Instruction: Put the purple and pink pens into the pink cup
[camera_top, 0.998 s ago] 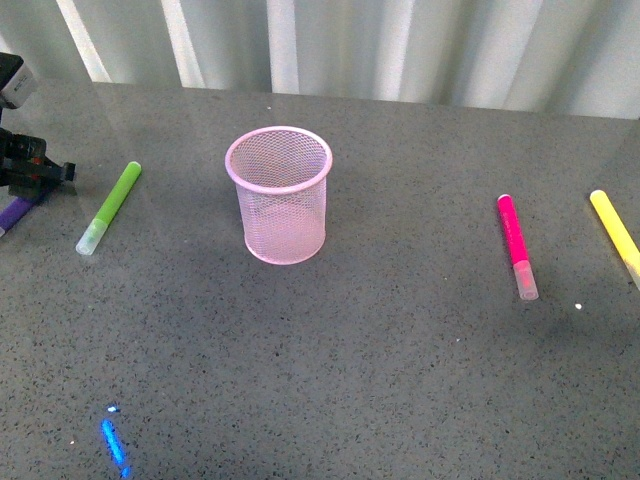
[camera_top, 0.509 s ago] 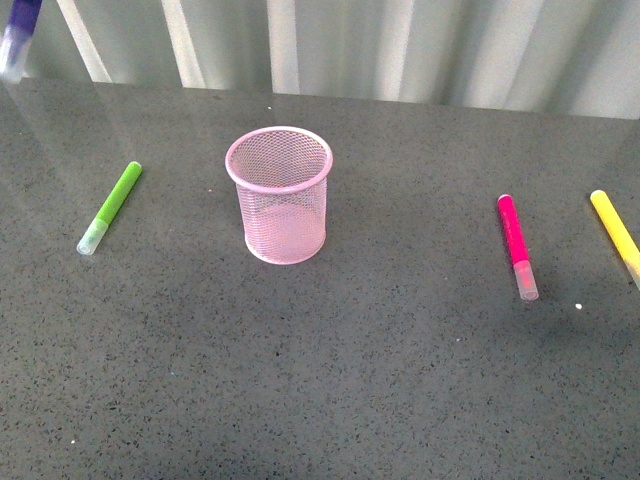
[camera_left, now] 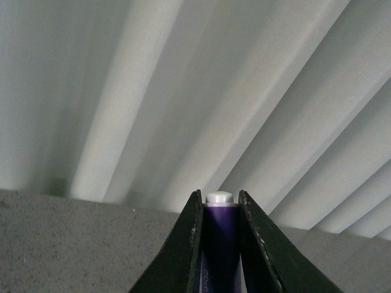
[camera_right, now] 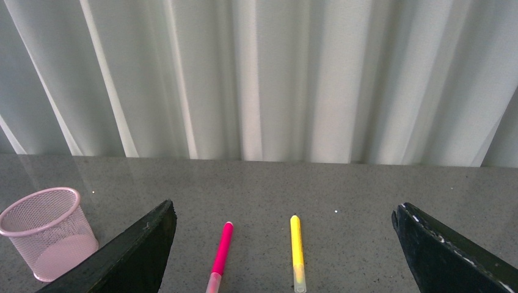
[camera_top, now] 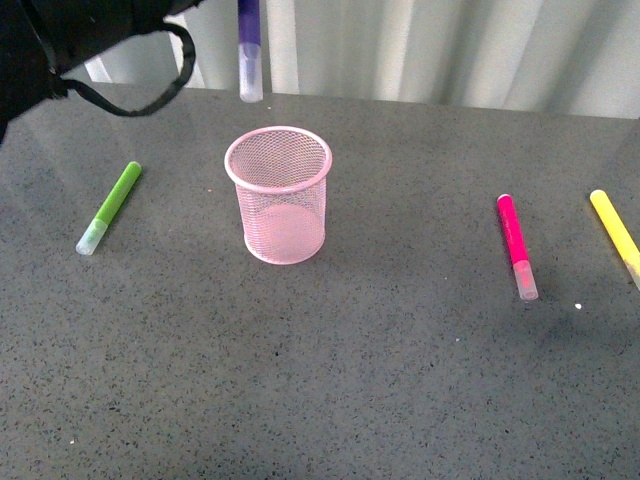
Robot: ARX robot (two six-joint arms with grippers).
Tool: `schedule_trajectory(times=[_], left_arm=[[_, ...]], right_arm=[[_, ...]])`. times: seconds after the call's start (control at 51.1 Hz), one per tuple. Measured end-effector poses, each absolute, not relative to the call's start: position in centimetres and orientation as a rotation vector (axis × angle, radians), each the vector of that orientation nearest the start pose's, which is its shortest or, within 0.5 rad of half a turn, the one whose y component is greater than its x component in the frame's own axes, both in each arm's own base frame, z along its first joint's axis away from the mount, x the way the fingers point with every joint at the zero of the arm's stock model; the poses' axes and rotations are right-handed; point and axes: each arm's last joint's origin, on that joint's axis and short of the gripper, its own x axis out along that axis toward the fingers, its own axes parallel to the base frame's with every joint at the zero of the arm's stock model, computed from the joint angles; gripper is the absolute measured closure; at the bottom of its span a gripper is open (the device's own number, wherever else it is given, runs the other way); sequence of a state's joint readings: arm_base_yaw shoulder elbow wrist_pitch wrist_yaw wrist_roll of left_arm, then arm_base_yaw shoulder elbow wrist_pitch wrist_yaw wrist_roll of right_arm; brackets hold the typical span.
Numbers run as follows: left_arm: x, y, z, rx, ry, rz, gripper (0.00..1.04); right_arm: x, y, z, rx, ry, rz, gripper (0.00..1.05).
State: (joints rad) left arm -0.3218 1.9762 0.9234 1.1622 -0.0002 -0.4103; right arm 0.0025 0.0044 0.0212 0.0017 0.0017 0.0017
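Two pens matter here, and you have one of them in hand. Your left tool (camera_left: pixel 220 195) is clamped narrow on the purple pen (camera_left: pixel 220 247), its two dark fingers (camera_left: pixel 183 256) pressed against either side of the barrel. From the front, that pen (camera_top: pixel 249 50) hangs upright in the air with its clear cap pointing down and its top running off the frame. It is above the pink cup (camera_top: pixel 285 215) and toward the cup's left side, clear of the rim; you cannot tell from this view how far forward or back it sits. Part of your left arm (camera_top: pixel 60 40) and a looped cable (camera_top: pixel 150 90) fill the upper left corner.

The cup stands upright on the grey tabletop (camera_top: pixel 350 380). The pink pen (camera_top: pixel 515 240) lies flat well to the right of it, cap toward you, with the yellow marker (camera_top: pixel 615 235) near it, farther right. The green marker (camera_top: pixel 110 207) lies to the cup's left.

Your right tool (camera_right: pixel 284 209) is spread wide and holds nothing, looking down on the pink pen and yellow marker.
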Motion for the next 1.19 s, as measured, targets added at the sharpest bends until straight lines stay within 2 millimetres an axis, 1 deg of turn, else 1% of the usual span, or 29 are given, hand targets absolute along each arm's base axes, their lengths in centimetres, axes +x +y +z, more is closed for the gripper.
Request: schedule_trajectory(times=[0.137,0.294,0.528,0.841,1.194], left_arm=[[37.3,-13.4,15.8,-0.446,-0.014,-0.331,0.91],[37.2,-14.1,14.7,-0.463,-0.002,-0.324,0.91],[37.9,-14.4,12.8,-0.489,0.037,-0.302,0.91],[38.1,-14.3,12.7,-0.492,0.036,-0.310,0.91],[38.0,-14.8,11.7,-0.494,0.056,-0.308,0.91]], right_arm=[[9.7,0.0,17.1,0.002,-0.019,0.001,0.07],[9.7,0.0,17.1,0.002,-0.019,0.001,0.07],[9.7,0.0,17.1,0.002,-0.019,0.001,0.07],[9.7,0.0,17.1,0.002,-0.019,0.001,0.07],[9.7,0.0,17.1,0.002,-0.019,0.001,0.07]])
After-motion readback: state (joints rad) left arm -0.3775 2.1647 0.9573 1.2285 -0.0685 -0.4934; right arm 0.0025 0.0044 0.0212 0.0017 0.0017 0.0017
